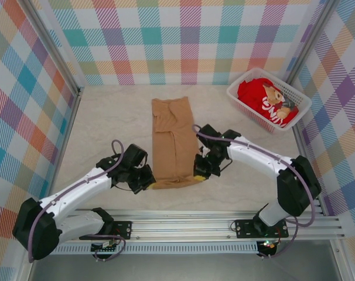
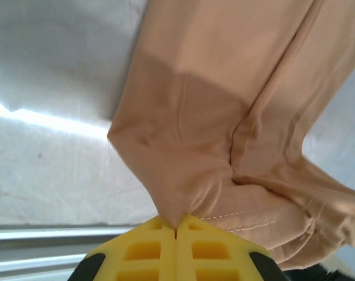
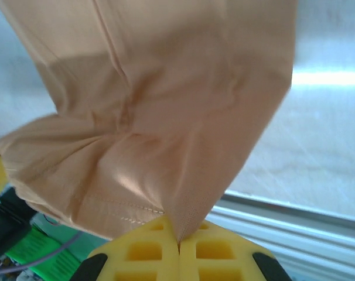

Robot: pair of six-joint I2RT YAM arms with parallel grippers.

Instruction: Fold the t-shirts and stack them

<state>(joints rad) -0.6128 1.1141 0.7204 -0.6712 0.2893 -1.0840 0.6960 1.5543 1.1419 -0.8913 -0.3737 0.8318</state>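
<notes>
tan t-shirt [image 1: 171,140]: lies at the centre of the table [image 1: 107,117] as a long narrow strip with its sides turned in, running from 12 o'clock to 6 o'clock in the top view.
left claw [image 2: 176,225]: pressed together on the tan t-shirt's near corner, at 7 o'clock of the strip. the cloth rises in a peak straight out of the yellow pads, so the corner is pinched, not merely touched.
right claw [image 3: 178,231]: also closed, pinching the other near corner at 5 o'clock of the strip, with the stitched hem [image 3: 125,209] just beside the pads.
why two corners: a hold at both ends of the near edge keeps it taut and level, so it should travel as one straight line rather than sag in the middle.
step in hand: most likely the crosswise fold, carrying the near edge toward 12 o'clock to halve the strip.
what the move calls for: both arms rising and going forward together. if one leads, the fold will come out skewed.
risk: the cloth looks thin and is bunched near the pads, so a layer may slip out of the pinch.
red t-shirt [image 1: 259,96]: crumpled in the white basket [image 1: 243,78] at 2 o'clock, well apart from the arms, not yet folded.
progress: roughly midway through the first garment. stacking cannot begin until the red one is out and folded.
</notes>
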